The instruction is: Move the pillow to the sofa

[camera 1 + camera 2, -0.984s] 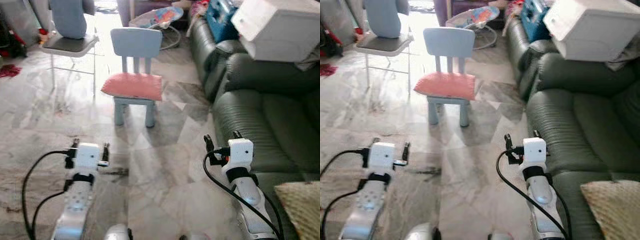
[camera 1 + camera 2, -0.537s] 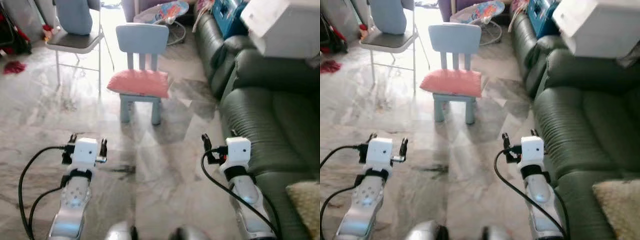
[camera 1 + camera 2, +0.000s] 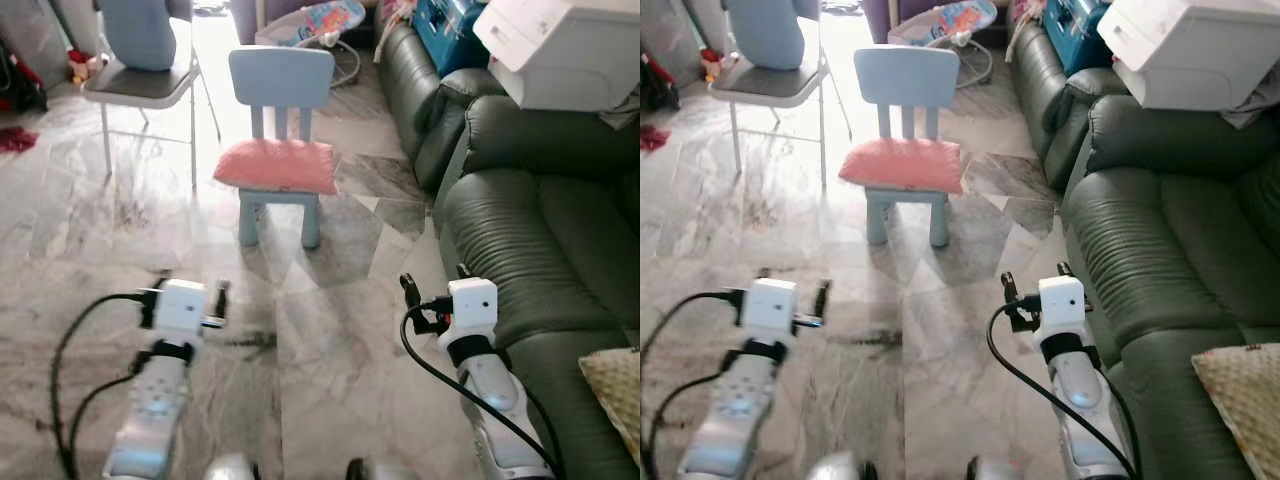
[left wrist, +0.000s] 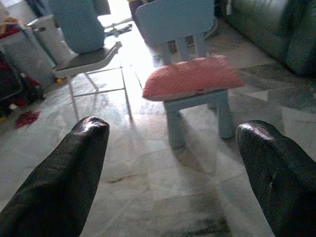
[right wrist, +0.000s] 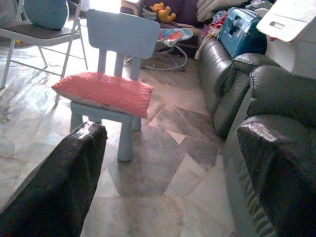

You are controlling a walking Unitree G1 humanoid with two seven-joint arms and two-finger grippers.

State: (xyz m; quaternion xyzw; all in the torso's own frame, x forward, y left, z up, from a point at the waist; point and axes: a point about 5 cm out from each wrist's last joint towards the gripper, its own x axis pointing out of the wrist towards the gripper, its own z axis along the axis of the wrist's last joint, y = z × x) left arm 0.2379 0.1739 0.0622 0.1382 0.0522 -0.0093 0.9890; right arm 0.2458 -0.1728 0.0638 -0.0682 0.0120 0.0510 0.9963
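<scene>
My left arm blurs with motion. The woven cushion and white box get cut by the frame edge.

No legible text, labels or numbers anywhere.

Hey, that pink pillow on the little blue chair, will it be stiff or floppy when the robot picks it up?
The pink pillow looks soft and plump, so probably floppy and light. It overhangs the blue chair seat, so a push may slide it off.
</scene>
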